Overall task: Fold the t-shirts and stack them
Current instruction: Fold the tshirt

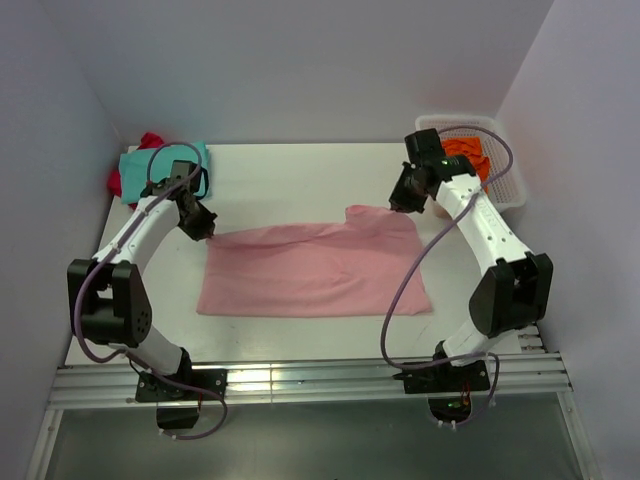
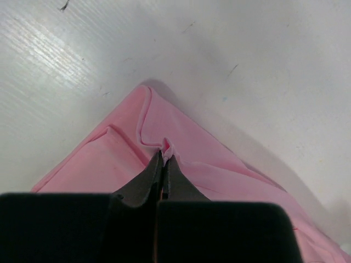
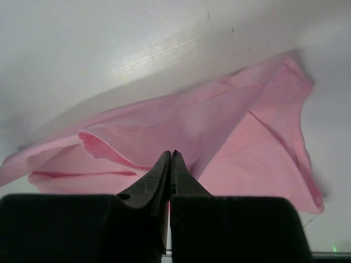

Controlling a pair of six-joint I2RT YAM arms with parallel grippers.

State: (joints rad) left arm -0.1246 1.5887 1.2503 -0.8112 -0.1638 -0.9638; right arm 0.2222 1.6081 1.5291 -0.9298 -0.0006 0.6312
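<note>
Two pincers, one pink t-shirt [image 1: 315, 270], spread wide across the middle of the white counter [image 1: 290, 180]. Left pincer [image 2: 164, 159] is clamped tight at the shirt's far left corner, and the wrist view shows a little ridge of pink cloth nipped between the closed tips. Right pincer [image 3: 170, 156] sits over at the far right corner, jaws pressed together; it looks to be gripping a fold there, though the tips hide the contact itself. Fabric near that corner rides up off the counter with shadow under it, one sleeve flap poking toward the back. At the back left, a folded teal shirt [image 1: 138, 165] lies with something red [image 1: 150, 140] just behind it. Back right, a white basket [image 1: 505, 180] holds orange cloth [image 1: 467, 152], well apart from the pink one
</note>
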